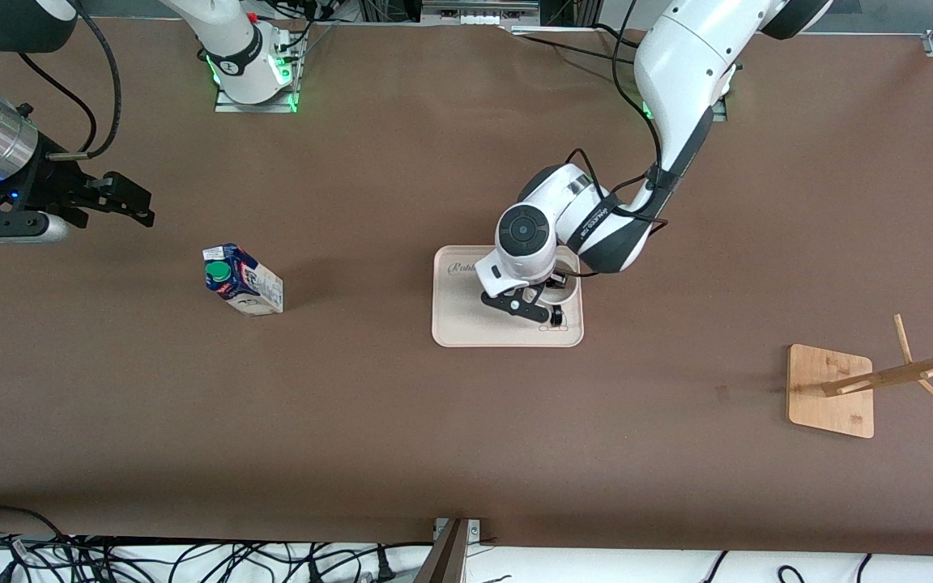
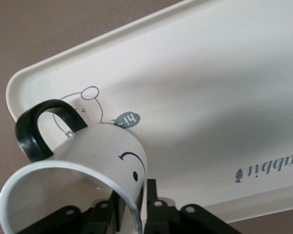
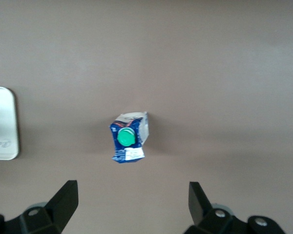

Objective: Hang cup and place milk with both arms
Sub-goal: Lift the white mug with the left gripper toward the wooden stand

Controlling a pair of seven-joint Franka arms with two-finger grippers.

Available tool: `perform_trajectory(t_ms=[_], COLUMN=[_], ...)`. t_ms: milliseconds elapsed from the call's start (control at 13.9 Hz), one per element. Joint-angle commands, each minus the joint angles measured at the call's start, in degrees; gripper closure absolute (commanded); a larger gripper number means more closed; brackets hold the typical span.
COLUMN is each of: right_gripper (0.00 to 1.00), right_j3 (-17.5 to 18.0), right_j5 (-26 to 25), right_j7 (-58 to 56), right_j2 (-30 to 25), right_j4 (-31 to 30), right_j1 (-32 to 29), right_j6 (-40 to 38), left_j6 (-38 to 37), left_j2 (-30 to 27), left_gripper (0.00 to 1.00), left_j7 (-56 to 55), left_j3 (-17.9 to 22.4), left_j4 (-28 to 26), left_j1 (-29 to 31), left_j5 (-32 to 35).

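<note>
- Two jobs to do, and neither is done yet. One is just starting.
- Closest to the front camera, at the left arm's end of the table: the wooden rack (image 1: pixel 831 390). Its pegs are bare, so no cup hangs there yet.
- Farther up, mid table: the tray (image 1: pixel 466 324). The cup (image 1: pixel 561 297) sits on it at the corner toward the left arm's end.
- The left gripper (image 1: pixel 543 305) is down at the cup. In the left wrist view its jaws pinch the cup's (image 2: pixel 88 170) rim, one finger inside and one outside, w/ the black handle (image 2: pixel 39 129) sticking out away from the fingers. The cup stands upright, prob. about to be lifted.
- Beside the tray, toward the right arm's end: the milk (image 1: pixel 242 279) stands on the bare table. Nobody touches it.
- Farthest up: the right gripper (image 1: pixel 122 198) hangs in the air w/ jaws wide open, holding nothing. It's moving, not over the milk.
- Left to do: lift the cup, hang it on a peg, then grab the milk and put it in its place, maybe the tray.
</note>
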Motion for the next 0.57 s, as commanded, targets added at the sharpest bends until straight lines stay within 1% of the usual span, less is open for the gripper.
perform_trajectory(t_ms=[0, 144, 215, 359, 431, 503], right_gripper=[0.00, 0.00, 0.00, 0.00, 0.00, 0.00], right_j3=[-0.6, -0.5, -0.6, -0.6, -0.6, -0.6], right_j5=[-1.6, -2.0, -1.9, -1.8, -1.5, -1.7], right_j7=[-0.2, 0.1, -0.1, 0.7, 0.7, 0.8], right_j2=[0.7, 0.7, 0.8, 1.0, 1.5, 1.5], right_j4=[0.4, 1.8, 2.6, 2.7, 2.8, 2.9], right_j1=[-0.3, -0.2, -0.2, -0.3, -0.3, -0.3], right_j6=[0.5, -2.0, -2.0, -1.5, -1.0, 0.0], left_j6=[-0.4, -0.2, -0.3, -1.4, -2.5, -3.6], left_j2=[0.4, 0.5, 0.1, -0.6, -1.6, -2.8], left_gripper=[1.00, 1.00, 1.00, 1.00, 1.00, 1.00], left_j7=[-1.4, -1.4, -1.4, -1.5, -1.3, -1.3], left_j3=[0.4, 0.6, 0.9, 1.0, 0.8, 0.3], left_j4=[2.5, 2.7, 3.4, 7.6, 9.3, 10.9], left_j1=[-0.6, -0.3, -0.2, 0.1, 1.3, 3.8], left_j5=[1.3, 1.3, 1.3, 1.1, 0.2, -2.0])
